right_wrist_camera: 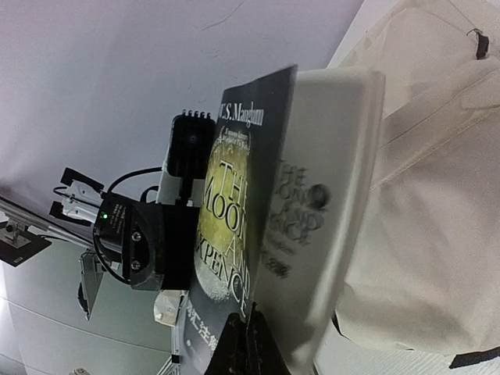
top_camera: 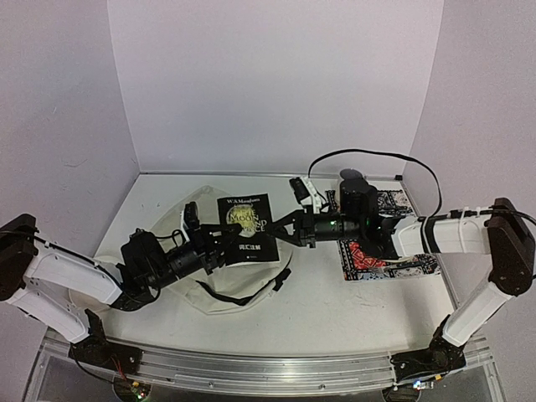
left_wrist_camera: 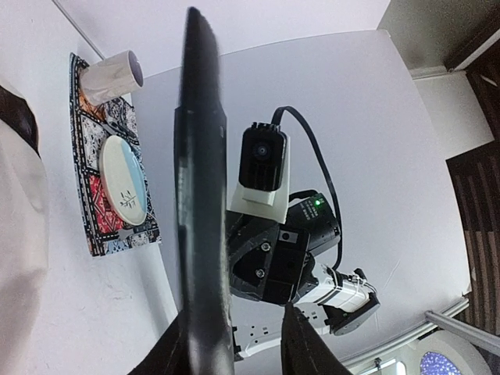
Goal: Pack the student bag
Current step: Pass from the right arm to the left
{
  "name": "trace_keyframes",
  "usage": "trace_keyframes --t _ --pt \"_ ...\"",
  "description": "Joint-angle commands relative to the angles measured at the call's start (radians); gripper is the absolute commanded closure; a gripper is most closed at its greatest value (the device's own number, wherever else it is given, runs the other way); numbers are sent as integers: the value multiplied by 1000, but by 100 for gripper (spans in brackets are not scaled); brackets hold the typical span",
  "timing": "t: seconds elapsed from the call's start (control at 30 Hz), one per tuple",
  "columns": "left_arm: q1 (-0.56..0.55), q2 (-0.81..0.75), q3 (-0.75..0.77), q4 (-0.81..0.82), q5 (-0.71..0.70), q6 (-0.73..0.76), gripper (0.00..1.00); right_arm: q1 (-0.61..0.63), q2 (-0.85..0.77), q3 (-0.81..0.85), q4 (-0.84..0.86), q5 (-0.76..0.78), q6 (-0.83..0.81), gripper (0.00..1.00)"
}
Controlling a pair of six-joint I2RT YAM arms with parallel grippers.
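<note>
A black paperback book [top_camera: 247, 224] is held up over the student bag [top_camera: 219, 293], a cream fabric backpack lying flat on the table. My right gripper [top_camera: 280, 228] is shut on the book's right edge. In the right wrist view its fingertips [right_wrist_camera: 248, 344] pinch the lower edge of the book [right_wrist_camera: 234, 234], with the bag [right_wrist_camera: 426, 234] behind. My left gripper [top_camera: 219, 244] straddles the book's left side. In the left wrist view the book [left_wrist_camera: 201, 195] stands edge-on between the fingers [left_wrist_camera: 305, 344]. One finger lies against it and the other stands a little apart.
A patterned red-blue mat [top_camera: 394, 258] lies at the right, partly under my right arm. In the left wrist view it [left_wrist_camera: 94, 226] carries a white plate [left_wrist_camera: 123, 180] and a white cup [left_wrist_camera: 109, 74]. A black cable [top_camera: 368, 153] loops behind the right arm.
</note>
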Motion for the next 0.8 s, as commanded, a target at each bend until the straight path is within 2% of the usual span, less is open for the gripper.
trace_keyframes --t 0.0,0.3,0.37,0.43,0.5,0.7,0.77 --pt "4 -33 -13 69 -12 11 67 6 11 19 -4 -2 -22 99" --pt "4 -60 -33 69 -55 23 79 7 7 61 -81 9 -69 97" --pt "4 -61 -34 69 -63 23 86 8 5 64 -89 14 -74 96" --pt "4 -61 -35 69 -73 23 94 10 0 63 -90 23 -71 90" --pt "4 -65 -35 70 -89 23 100 16 -18 53 -91 49 -65 78" --pt "4 -88 -44 70 -195 -3 100 55 -112 -27 -83 258 -23 24" --pt "4 -95 -39 70 -224 -6 100 73 -137 -89 -6 316 23 13"
